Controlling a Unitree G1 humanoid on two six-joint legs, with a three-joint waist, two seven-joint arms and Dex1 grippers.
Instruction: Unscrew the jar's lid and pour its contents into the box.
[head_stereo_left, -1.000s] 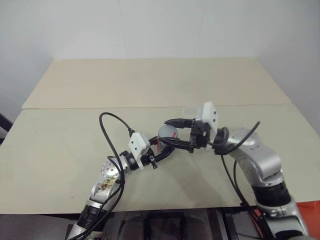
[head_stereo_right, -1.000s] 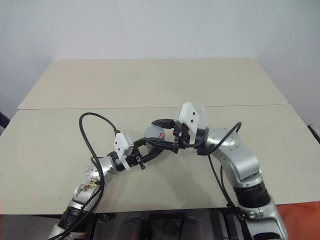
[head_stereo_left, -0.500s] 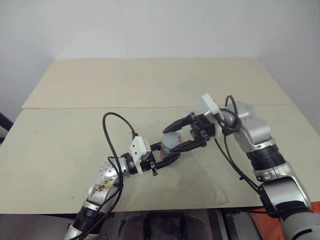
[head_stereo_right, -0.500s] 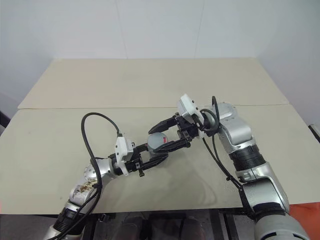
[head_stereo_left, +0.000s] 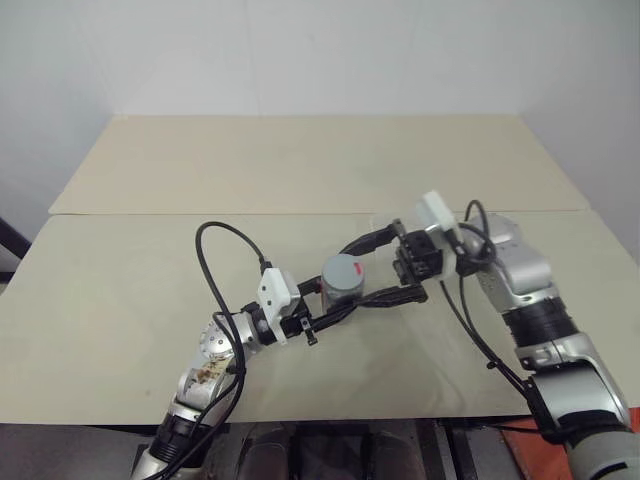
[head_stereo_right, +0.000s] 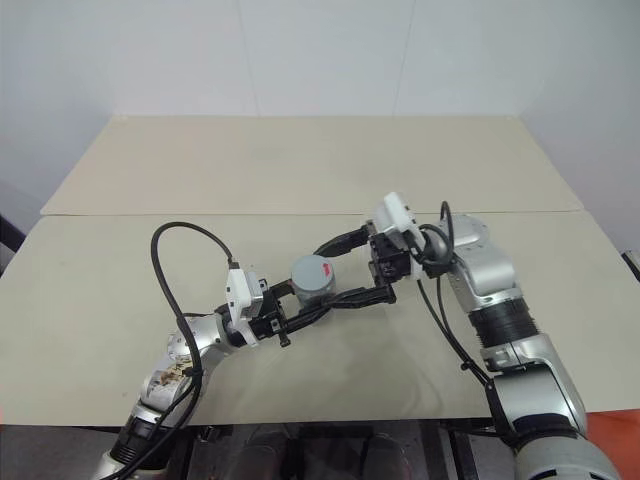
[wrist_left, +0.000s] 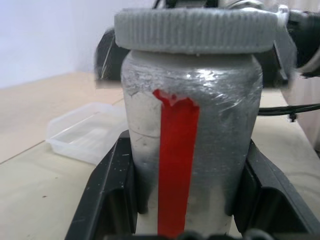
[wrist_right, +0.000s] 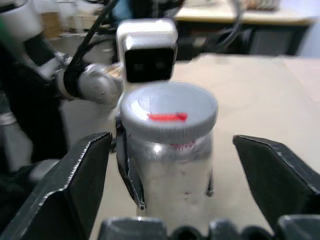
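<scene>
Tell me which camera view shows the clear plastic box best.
The left wrist view: the box lies in plain sight on the table behind the jar. In the eye views the right gripper mostly hides it.

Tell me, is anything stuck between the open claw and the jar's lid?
Nothing visible is. The right gripper stands open with a black finger on each side of the lid, clear gaps between them. The left gripper is shut on the jar, below the lid, not in the way.
</scene>
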